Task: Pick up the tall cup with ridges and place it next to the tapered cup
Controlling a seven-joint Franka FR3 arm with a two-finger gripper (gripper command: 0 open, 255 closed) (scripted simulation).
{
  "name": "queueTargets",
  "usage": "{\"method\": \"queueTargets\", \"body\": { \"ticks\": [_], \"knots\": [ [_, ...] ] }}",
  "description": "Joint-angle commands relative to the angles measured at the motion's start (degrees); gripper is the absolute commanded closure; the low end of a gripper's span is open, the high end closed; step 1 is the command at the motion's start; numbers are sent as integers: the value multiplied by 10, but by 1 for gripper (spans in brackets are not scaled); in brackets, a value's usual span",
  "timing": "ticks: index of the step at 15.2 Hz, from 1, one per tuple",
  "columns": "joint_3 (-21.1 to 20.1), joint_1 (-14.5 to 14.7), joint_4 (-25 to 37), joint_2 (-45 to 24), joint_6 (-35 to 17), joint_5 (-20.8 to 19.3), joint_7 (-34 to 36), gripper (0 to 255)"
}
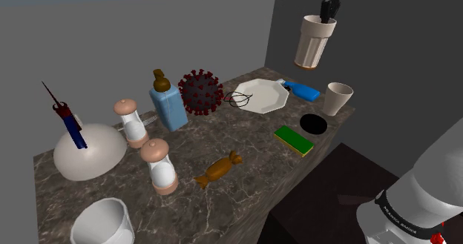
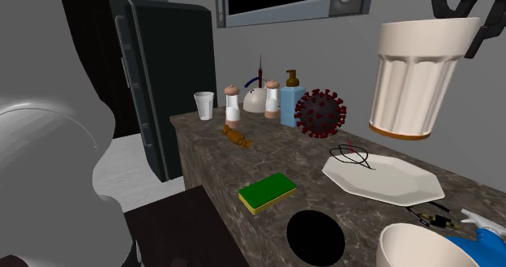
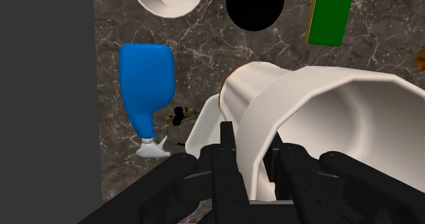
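Aloft, pincer (image 1: 326, 16) clamps ridged cup (image 1: 312, 44) by rim, clear of marbled counter (image 1: 245, 142); tapered cup (image 1: 338, 99) near blue bottle (image 1: 303, 91).

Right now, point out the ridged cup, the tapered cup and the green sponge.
ridged cup (image 1: 313, 44): shoulder view, ribbed wall.
tapered cup (image 1: 337, 103): shoulder view, outer wall.
green sponge (image 1: 293, 139): shoulder view, top face.

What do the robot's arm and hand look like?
The arm is smooth, rounded and white. A dark ring wraps one joint, with tiny white lettering on it and a small red spot just below. The gripper is all black and blocky, and ends in two slim fingers.
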State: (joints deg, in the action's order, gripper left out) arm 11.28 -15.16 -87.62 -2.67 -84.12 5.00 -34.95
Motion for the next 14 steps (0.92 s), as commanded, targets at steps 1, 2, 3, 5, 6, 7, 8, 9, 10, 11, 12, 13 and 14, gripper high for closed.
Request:
{"method": "queueTargets", "body": {
  "ticks": [1, 2, 3, 5, 6, 7, 8, 9, 10, 11, 12, 13, 14],
  "knots": [
    [0, 0, -22, 5, -18, -1, -2, 255],
    [0, 0, -32, 7, -26, -1, -2, 255],
    [0, 1, -42, 8, -34, -2, -2, 255],
    [-1, 1, -61, 11, -50, -2, -3, 255],
    [-1, 1, -70, 12, -58, -2, -3, 255],
    [-1, 1, -79, 13, -66, -3, -4, 255],
    [-1, 1, -87, 14, -74, -3, -4, 255],
    [-1, 2, -96, 15, -82, -3, -4, 255],
    [-1, 2, -104, 15, -90, -3, -5, 255],
    [-1, 2, -113, 16, -98, -3, -5, 255],
    [-1, 2, -121, 16, -105, -3, -6, 255],
    [-1, 2, -129, 16, -113, -3, -6, 255],
    [-2, 2, -136, 16, -121, -3, -7, 255]
  ]
}}
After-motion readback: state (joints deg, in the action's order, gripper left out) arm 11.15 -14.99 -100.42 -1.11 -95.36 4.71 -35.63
